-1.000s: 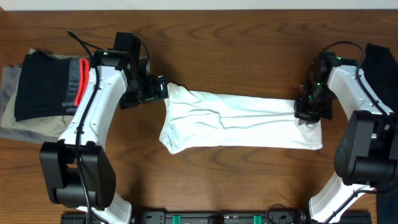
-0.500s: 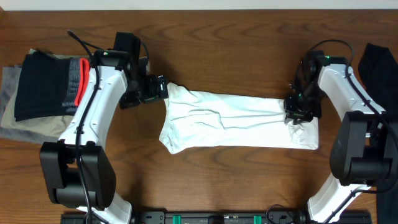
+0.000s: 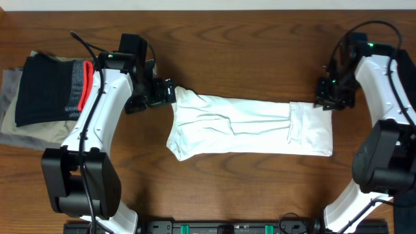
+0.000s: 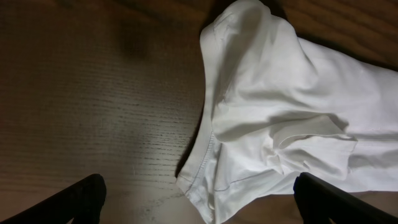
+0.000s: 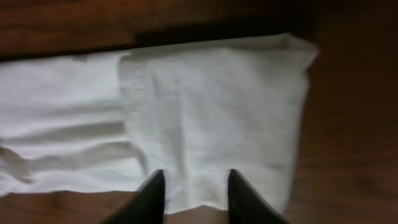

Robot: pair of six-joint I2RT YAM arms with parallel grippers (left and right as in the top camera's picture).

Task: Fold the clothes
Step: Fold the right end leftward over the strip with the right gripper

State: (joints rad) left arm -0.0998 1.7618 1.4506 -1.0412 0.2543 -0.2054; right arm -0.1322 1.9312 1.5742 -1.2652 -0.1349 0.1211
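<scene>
Closest in, the right tool [image 5: 194, 186] shows two dark fingers a narrow gap apart, with white cloth visible between them and nothing pinched. Just under and ahead of its tips lies the end of the white T-shirt [image 5: 205, 106], where a short flap [image 5: 211, 124] is turned over onto the body. The flap's ribbed hem edge runs across the cloth further out from the tool. To one side of the tool the bare desk [image 5: 348, 124] begins.

The left tool [image 4: 199, 186] is spread wide and empty. The stitched sleeve end [image 4: 249, 74] lies just ahead of it and partly between its fingers, apart from both.

Judging by this, the shirt is already narrowed to a long strip and the lengthwise folds are in hand, with the first short turn made. The next move probably calls for the right tool to drop onto the folded edge, pinch through both layers and carry it toward the left tool, keeping the edges square.

Only the overhead view shows the whole strip stretching between the two tools. It also shows, beyond the left arm, a black garment with a red-and-grey band [image 3: 49, 88] stacked on olive-grey garments [image 3: 10, 114]. The wrist views alone show the hem stitching and the finger gaps.
</scene>
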